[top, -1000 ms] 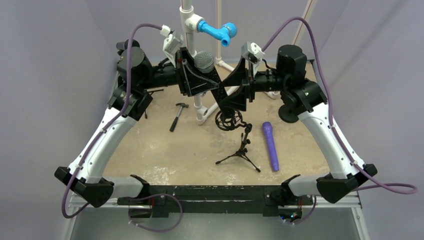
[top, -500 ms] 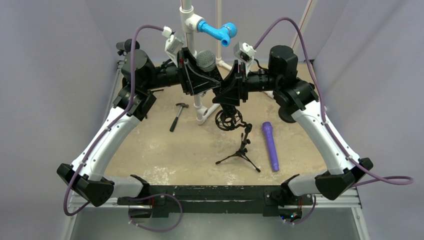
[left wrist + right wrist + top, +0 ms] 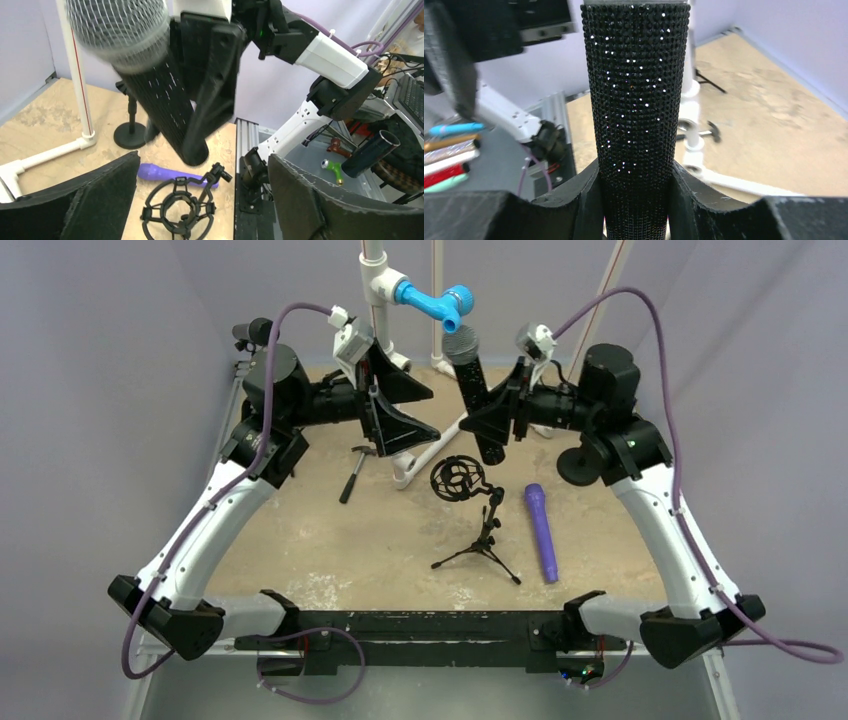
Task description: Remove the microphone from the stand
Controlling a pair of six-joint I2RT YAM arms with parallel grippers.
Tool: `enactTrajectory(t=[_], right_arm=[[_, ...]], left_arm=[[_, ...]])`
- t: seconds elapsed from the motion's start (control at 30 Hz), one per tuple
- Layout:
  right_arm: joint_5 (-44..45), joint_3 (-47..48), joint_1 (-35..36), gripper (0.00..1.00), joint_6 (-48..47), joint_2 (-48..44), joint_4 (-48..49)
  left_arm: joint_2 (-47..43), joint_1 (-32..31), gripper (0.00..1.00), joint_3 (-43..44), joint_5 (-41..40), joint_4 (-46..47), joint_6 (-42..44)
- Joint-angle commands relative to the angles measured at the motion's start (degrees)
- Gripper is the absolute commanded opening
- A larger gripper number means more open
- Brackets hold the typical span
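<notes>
The black microphone with its silver mesh head hangs in the air, tilted, clear of the stand. My right gripper is shut on its lower body; in the right wrist view the microphone fills the gap of that gripper. My left gripper stands open just left of it, touching nothing. In the left wrist view the microphone sits beyond the wide-open left gripper. The stand, a small black tripod, carries an empty ring mount, and that ring mount is also seen from the left wrist.
A purple microphone lies right of the tripod. A hammer lies at the left. A white pipe frame with a blue fitting rises at the back. A black round-base post stands at the right.
My left gripper has opened and let go of the microphone. My right gripper closed on it and carried it to the right, away from the ring mount.
</notes>
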Motion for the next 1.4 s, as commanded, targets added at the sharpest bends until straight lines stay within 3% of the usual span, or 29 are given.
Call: enactTrajectory(t=[0.0, 0.3, 0.57, 0.97, 1.37], right_arm=[[2.9, -2.5, -4.8, 0.0, 0.7, -6.6, 0.3], [20.9, -11.3, -12.5, 0.0, -11.5, -16.7, -14.8], [35.7, -22.3, -16.6, 0.0, -16.6, -18.3, -23.0], [39.0, -34.0, -24.8, 0.0, -23.6, -10.3, -22.0], [39.5, -38.6, -33.1, 0.0, -29.2, 1.4, -19.5]], left_arm=[[-4.4, 0.0, 1.0, 1.2, -0.2, -7.2, 8.2], [-9.4, 0.0, 1.0, 1.8, -4.0, -18.0, 15.7], [-11.7, 0.0, 1.0, 1.2, -4.0, -21.1, 18.8], [-14.0, 0.0, 1.0, 0.3, -3.8, -22.4, 20.9], [-14.6, 0.0, 1.0, 0.1, -3.1, -23.0, 22.0]])
